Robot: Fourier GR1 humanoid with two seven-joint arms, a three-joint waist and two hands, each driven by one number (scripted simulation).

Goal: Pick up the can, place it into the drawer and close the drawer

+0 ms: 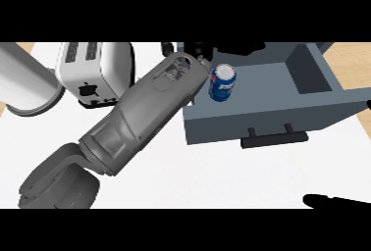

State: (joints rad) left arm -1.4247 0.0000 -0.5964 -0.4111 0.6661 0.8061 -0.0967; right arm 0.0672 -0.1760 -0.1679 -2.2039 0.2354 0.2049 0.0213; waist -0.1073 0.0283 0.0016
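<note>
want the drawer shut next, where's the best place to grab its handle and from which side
Probably the dark handle bar at its middle, between its two posts, coming from the view's lower edge: it stands off the drawer front toward the robot, with nothing blocking it. The can sits inside already.

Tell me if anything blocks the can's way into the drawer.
Nothing visible does. The can already shows within the walls of the open drawer, right beside the left forearm; nothing lies between can and drawer.
</note>
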